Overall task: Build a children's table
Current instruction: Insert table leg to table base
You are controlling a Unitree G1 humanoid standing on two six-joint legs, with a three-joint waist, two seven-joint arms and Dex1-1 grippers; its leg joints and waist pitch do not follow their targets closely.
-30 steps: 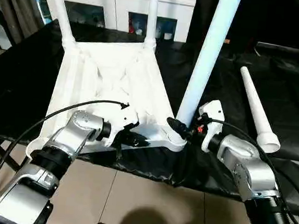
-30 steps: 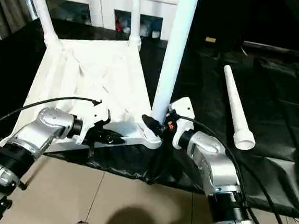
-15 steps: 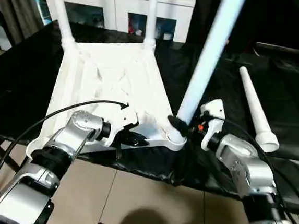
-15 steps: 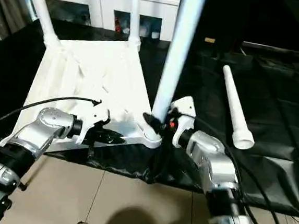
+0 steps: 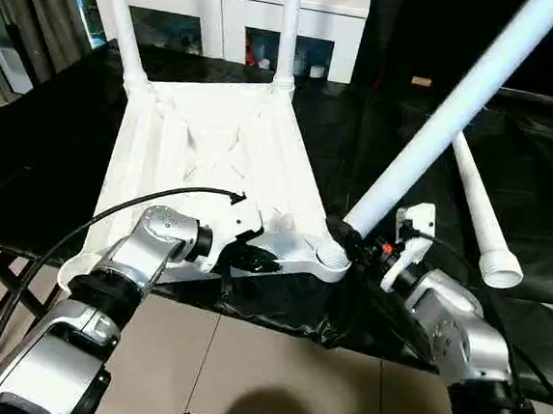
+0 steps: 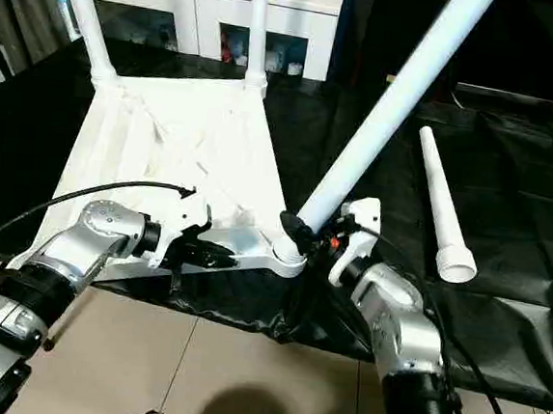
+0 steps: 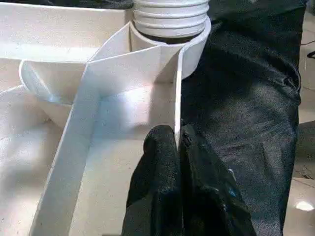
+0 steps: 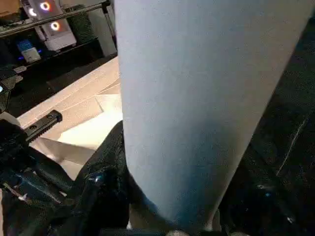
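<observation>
The right gripper (image 5: 351,241), at lower centre-right of the left eye view, is clamped around the base of a leaning leg (image 5: 449,116), one black finger showing on each side of the tube in the right wrist view; the far finger is mostly hidden behind the tube. The left gripper (image 5: 257,261), just left of centre, has its fingers (image 7: 165,162) pressed together on a thin upright rib of the children's table (image 5: 213,153), near the front edge. In the left wrist view the rib disappears between the two pads, so how deep it sits cannot be made out.

The table lies upside down on the black-sheeted work table (image 5: 40,138), filling the centre-left of the head views, ribbed underside up. Two legs stand upright in its far corner sockets at upper left and upper centre, both cut off by the top edge. The leaning leg rises from the near right corner socket (image 5: 333,260) and slants to the upper right, where the frame cuts off its end. Whether its foot is fully seated in the socket is hidden by the gripper.

A fourth loose leg (image 5: 480,210) lies on the black sheet at right, its upper end passing behind the slanted one. A white cabinet (image 5: 235,15) runs along the top edge, partly screened by the upright legs.
</observation>
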